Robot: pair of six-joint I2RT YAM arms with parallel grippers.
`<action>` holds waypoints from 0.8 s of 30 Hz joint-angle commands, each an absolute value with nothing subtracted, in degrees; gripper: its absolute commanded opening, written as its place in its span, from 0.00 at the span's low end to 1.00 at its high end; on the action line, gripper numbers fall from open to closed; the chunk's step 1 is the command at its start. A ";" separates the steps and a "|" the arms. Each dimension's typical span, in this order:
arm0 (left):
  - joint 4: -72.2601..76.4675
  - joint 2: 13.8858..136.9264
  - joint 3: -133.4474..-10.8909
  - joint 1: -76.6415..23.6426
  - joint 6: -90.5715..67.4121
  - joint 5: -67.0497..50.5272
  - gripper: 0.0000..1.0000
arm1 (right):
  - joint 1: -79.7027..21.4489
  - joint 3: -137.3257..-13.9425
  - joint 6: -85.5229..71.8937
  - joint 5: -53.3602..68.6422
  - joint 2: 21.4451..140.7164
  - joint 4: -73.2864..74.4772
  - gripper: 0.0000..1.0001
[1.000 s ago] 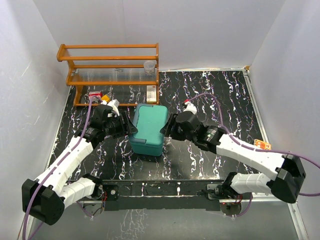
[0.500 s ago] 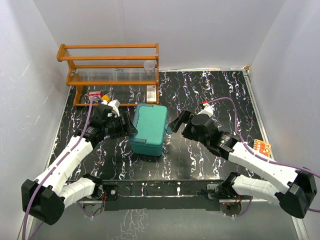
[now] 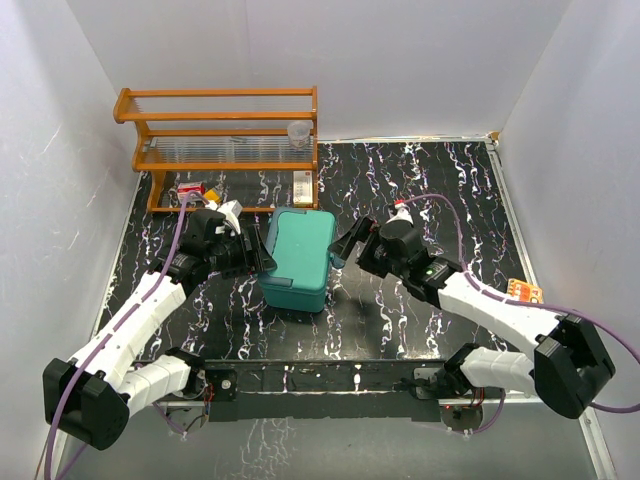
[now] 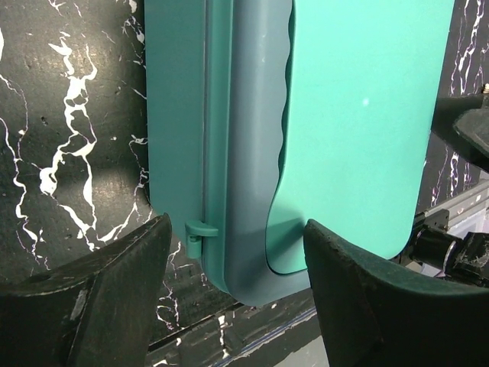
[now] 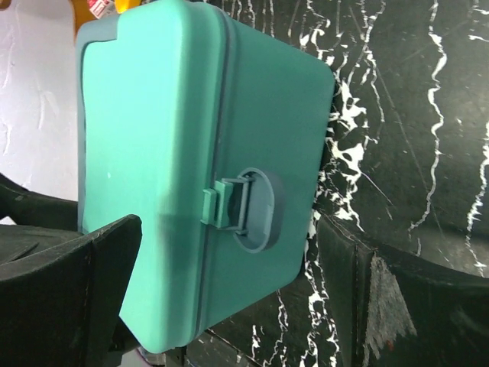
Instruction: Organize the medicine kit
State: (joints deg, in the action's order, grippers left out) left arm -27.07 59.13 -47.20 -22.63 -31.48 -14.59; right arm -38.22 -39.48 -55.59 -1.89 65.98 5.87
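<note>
Finding: the right tool (image 3: pixel 345 248), pressed to the right side of the medicine kit (image 3: pixel 300 258) a second ago, has released and drawn back just beside it, jaws wide, facing the latch (image 5: pixel 241 206). The left tool (image 3: pixel 258 252) stands parted at the kit's left edge, gripping nothing. The kit lies shut on the bench (image 3: pixel 420 190), the wooden rack (image 3: pixel 220 105) just behind it. Closure appears complete.

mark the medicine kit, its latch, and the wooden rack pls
medicine kit (image 3: pixel 302 250): top external view, middle of the lid.
latch (image 5: pixel 229 205): right wrist view, on the clasp at the lid seam.
wooden rack (image 3: pixel 220 117): top external view, on its front top rail.
</note>
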 commanded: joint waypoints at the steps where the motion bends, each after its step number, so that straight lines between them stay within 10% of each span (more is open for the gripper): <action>1: -27.49 58.36 -46.69 -22.85 -30.76 -16.60 0.69 | -37.66 -39.17 -55.70 1.08 67.28 -2.91 0.98; 24: -27.95 58.30 -46.05 -22.85 -31.28 -16.71 0.70 | -37.38 -34.01 -64.79 9.31 73.92 -18.01 0.98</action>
State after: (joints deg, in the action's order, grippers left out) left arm -27.05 59.13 -46.78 -22.63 -31.53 -15.97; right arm -37.63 -35.40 -62.13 6.94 73.91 -10.15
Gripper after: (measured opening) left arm 0.702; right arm 0.983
